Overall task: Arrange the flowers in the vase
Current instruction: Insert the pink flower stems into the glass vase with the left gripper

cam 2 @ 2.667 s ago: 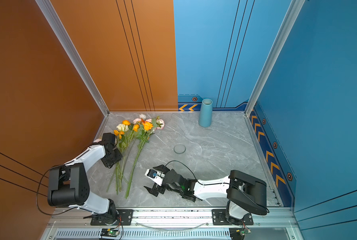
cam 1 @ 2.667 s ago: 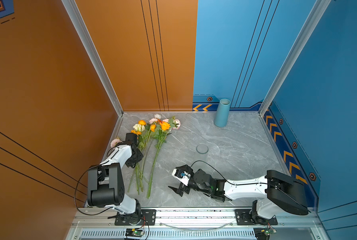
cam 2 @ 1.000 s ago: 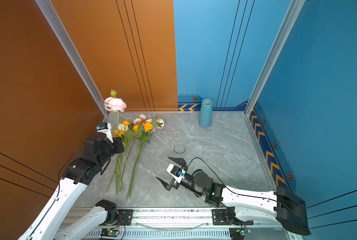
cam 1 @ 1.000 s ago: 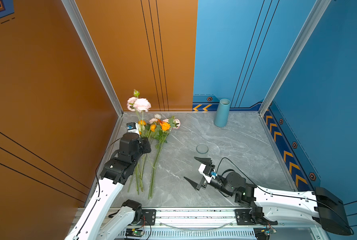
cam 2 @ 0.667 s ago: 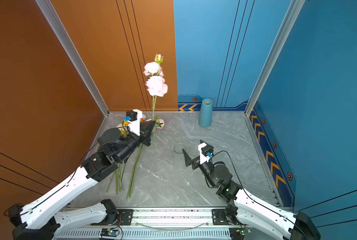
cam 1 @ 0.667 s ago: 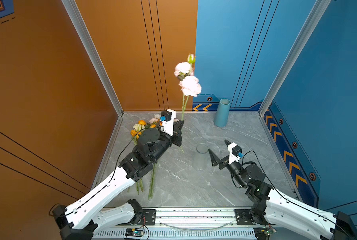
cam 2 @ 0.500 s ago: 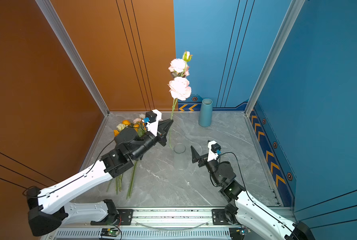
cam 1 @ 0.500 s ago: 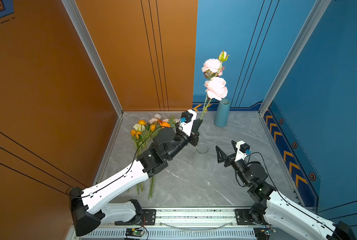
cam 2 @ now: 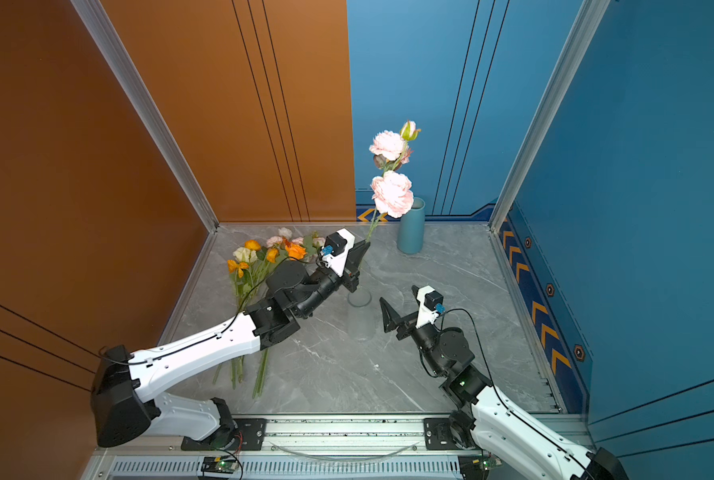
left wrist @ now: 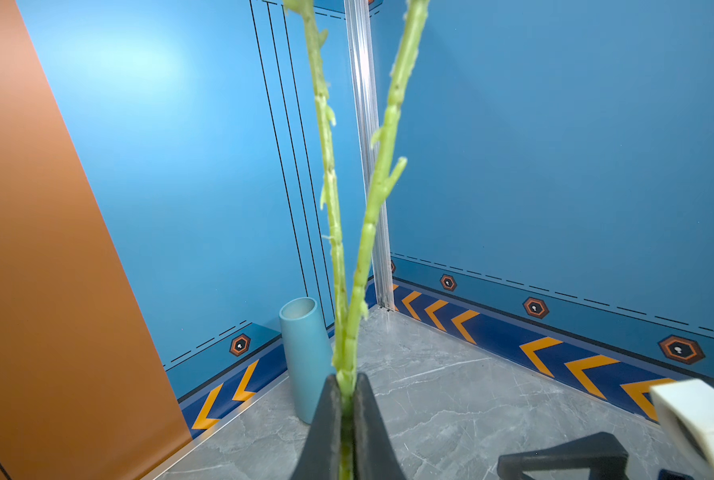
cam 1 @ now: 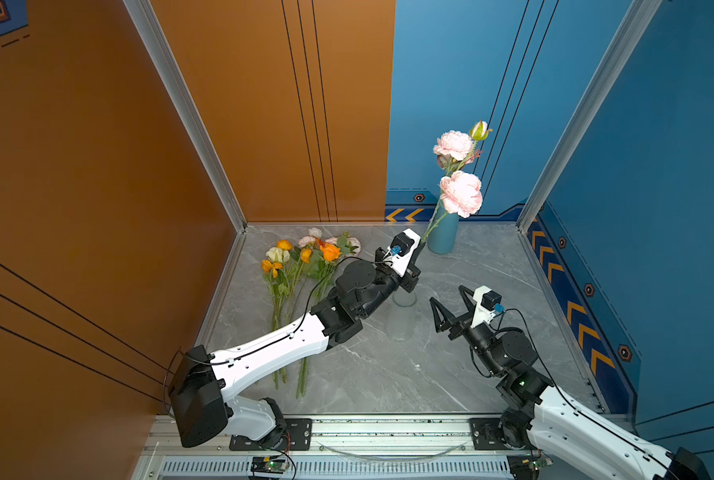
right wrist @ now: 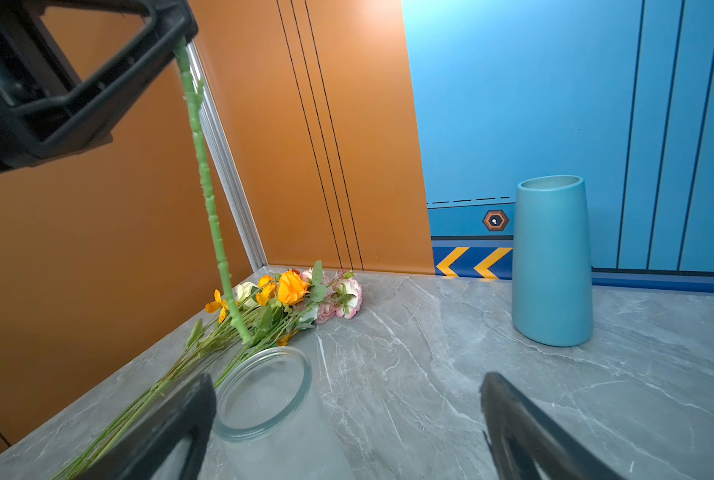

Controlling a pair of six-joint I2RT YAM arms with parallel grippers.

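Walls (cam 1: 97,187) shut the table (cam 1: 388,374) in on three sides, and I place everything from the glass vase (right wrist: 259,436) near the table's middle. Left of it and a little further back lies the bunch of flowers (cam 1: 305,257). Well behind it, against the back wall, stands a blue vase (cam 1: 444,235). My left gripper (cam 1: 421,246) is clamped on the stem (right wrist: 209,208) of the pink flower (cam 1: 461,193), above the glass vase and slightly behind it, with the blooms high and leaning toward the blue vase. My right gripper (cam 1: 448,294) sits just right of the glass vase, jaws spread wide and gripping nothing.

I judge the step to be feeding this stem into the glass vase. In the right wrist view the stem's lower end hangs just by the far rim and is not inside yet. I cannot tell whether it is over the mouth. I should draw it toward me over the opening and stand the stem more upright. Then I lower until the end is well below the rim, and only then let go. My right gripper could steady the glass if the stem nudges it.

Room looks good in front of the glass vase and to its right. The blooms ride high toward the back wall, and I cannot tell how near, so I would tilt with care.
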